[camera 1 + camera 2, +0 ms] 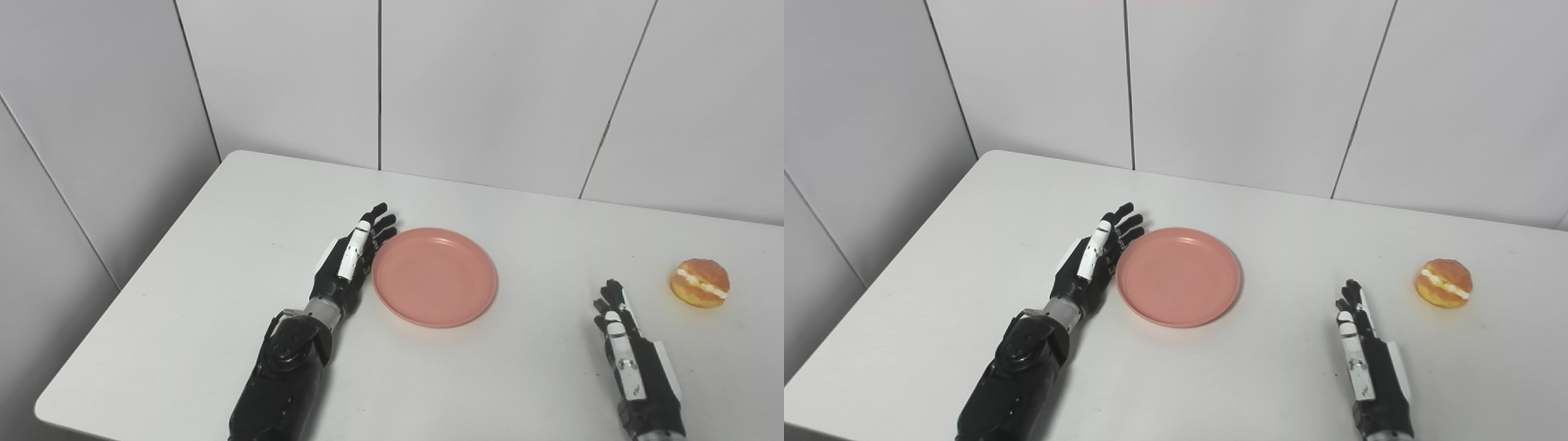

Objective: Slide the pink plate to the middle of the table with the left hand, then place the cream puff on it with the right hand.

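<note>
Pink plate bare; left hand seemingly touching its rim.

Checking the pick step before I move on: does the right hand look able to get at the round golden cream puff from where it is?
Probably yes. The right hand lies open on the white table, with only bare tabletop between it and the cream puff.

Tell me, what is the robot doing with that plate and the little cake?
The robot's left hand lies open and flat against the left edge of the pink plate, as if pushing it sideways across the table. The right hand rests open, holding nothing. The cream puff sits alone to the right, not on the plate yet.
</note>
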